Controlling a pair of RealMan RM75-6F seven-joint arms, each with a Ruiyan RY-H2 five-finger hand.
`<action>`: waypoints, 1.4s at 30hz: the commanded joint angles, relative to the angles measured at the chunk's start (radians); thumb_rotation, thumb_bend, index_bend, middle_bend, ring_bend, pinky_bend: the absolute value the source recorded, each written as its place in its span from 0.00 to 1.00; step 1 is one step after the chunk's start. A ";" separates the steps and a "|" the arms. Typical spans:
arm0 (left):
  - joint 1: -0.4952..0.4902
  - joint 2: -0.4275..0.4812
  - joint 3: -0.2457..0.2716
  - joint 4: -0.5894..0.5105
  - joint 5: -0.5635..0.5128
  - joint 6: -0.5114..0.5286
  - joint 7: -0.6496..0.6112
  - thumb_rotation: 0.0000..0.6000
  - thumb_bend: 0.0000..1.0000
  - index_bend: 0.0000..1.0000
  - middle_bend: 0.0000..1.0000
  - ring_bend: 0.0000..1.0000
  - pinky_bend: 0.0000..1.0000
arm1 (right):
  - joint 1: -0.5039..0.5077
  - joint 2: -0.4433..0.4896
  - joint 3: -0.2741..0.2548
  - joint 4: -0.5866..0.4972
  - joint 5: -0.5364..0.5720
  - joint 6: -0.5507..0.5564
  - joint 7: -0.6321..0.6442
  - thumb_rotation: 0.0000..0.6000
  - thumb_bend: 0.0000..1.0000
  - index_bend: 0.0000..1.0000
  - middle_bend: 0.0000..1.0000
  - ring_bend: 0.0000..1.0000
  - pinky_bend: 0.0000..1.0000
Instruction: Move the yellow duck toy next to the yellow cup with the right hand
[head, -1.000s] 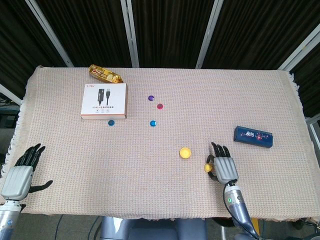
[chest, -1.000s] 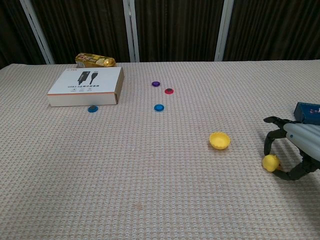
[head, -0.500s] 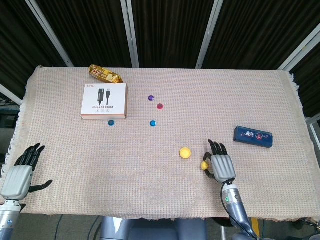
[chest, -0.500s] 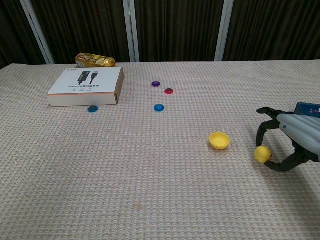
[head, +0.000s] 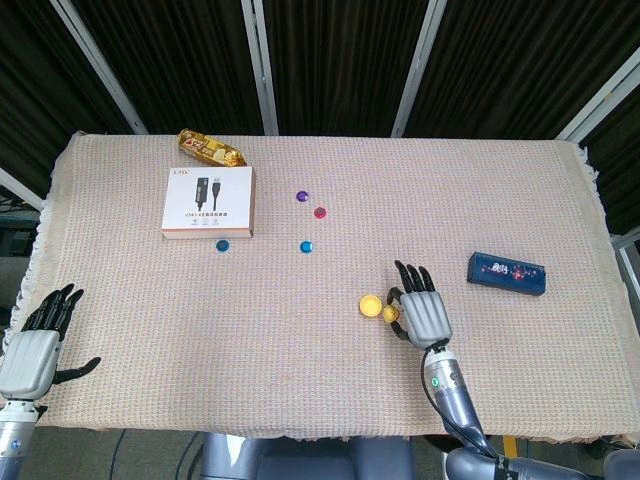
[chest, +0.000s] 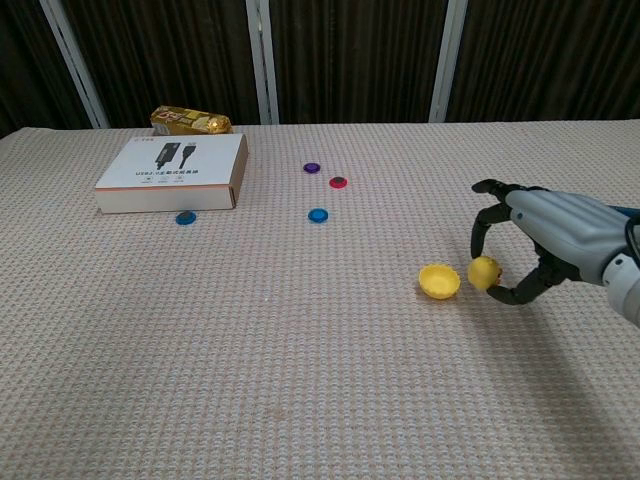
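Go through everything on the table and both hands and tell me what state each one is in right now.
yellow duck toy: pinched in the right hand, just beside the cup
right hand: holding the duck
yellow cup: on the cloth, free
left hand: fingers spread, empty
white box: closed, lying flat
blue box: lying flat

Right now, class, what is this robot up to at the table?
The right hand holds a small yellow duck toy between thumb and fingers, right beside the yellow cup on the cloth-covered table. The toy is not yet released. The left hand rests at the table's near left corner, holding nothing.
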 joint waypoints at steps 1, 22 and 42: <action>0.001 0.000 -0.001 -0.002 -0.002 0.001 -0.003 1.00 0.00 0.00 0.00 0.00 0.17 | 0.020 -0.021 0.012 0.007 0.018 -0.012 -0.018 1.00 0.25 0.49 0.00 0.00 0.00; 0.005 0.003 0.004 -0.007 -0.001 -0.001 -0.016 1.00 0.00 0.00 0.00 0.00 0.17 | 0.118 -0.123 0.041 0.123 0.083 -0.068 -0.058 1.00 0.25 0.49 0.00 0.00 0.00; 0.004 0.005 0.007 -0.015 -0.002 -0.008 -0.010 1.00 0.00 0.00 0.00 0.00 0.17 | 0.143 -0.098 0.045 0.183 0.093 -0.089 -0.006 1.00 0.25 0.49 0.00 0.00 0.00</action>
